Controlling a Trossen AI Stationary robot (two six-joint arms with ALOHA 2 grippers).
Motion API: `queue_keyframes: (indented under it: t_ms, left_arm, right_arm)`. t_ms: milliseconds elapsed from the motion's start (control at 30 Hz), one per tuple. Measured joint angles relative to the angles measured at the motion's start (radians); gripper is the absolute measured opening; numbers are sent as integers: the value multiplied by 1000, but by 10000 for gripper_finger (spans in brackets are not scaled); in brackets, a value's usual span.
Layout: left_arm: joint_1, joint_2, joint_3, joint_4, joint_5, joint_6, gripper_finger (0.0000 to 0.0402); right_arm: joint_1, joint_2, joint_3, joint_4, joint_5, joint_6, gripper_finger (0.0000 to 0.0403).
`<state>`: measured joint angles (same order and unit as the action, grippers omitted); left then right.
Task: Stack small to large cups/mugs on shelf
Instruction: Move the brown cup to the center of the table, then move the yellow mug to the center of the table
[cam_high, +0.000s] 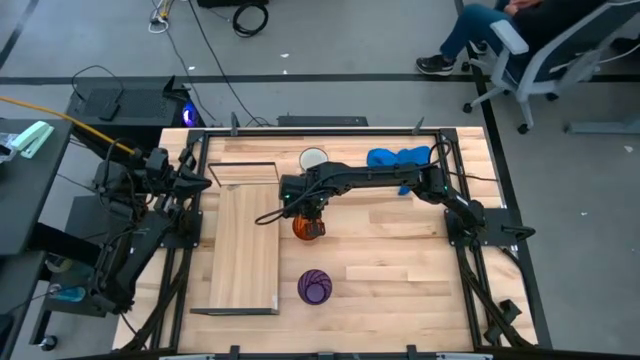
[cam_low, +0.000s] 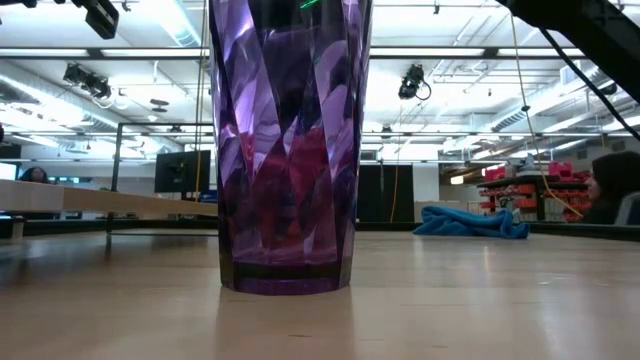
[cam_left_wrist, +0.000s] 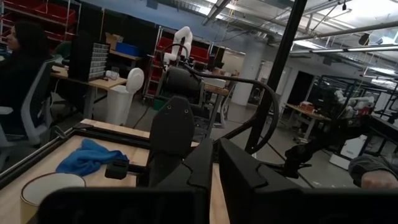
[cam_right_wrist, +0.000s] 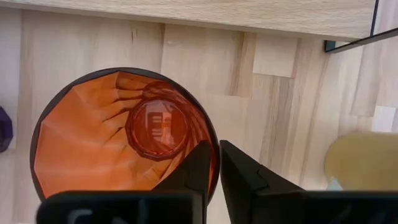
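Note:
The orange translucent cup (cam_high: 309, 229) stands upright on the tabletop just right of the shelf (cam_high: 246, 240), a pale board in a thin dark frame. My right gripper (cam_high: 305, 213) reaches from the right and is shut on the cup's rim; the right wrist view looks straight down into the orange cup (cam_right_wrist: 112, 137). The white mug (cam_high: 314, 158) stands near the far edge. The purple cup (cam_high: 315, 286) stands nearer the near edge and fills the low view (cam_low: 288, 150). My left gripper (cam_high: 203, 183) waits shut at the table's left edge. My right gripper (cam_right_wrist: 214, 152) pinches the orange cup's rim (cam_right_wrist: 212, 140), one finger (cam_right_wrist: 198, 167) inside the cup and the other finger (cam_right_wrist: 242, 173) outside. It comes from above, pointing down. The cup stays upright; whether its base is on the table, I cannot tell.
A crumpled blue cloth (cam_high: 398, 158) lies near the far right corner, beside the right arm. The shelf's dark frame (cam_high: 277, 230) runs close to the orange cup. A person sits on an office chair (cam_high: 530, 50) beyond the table's far side.

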<state>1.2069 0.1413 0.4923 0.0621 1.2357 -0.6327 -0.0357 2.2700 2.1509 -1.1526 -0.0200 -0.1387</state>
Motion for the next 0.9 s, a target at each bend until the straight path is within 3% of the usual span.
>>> queue_keyframes:
  t_ms: [367,567,767,900]
  left_arm:
    - [0,0,0,1,0,0,35]
    - [0,0,0,0,0,0,40]
    - [0,0,0,1,0,0,35]
    - [0,0,0,1,0,0,36]
  right_arm:
    - [0,-109,2,-22,5,4,44]
    - [-37,-275,2,10,112,4,44]
    - [-207,-436,4,162,137,85,44]
    - [-381,-473,3,194,41,173,44]
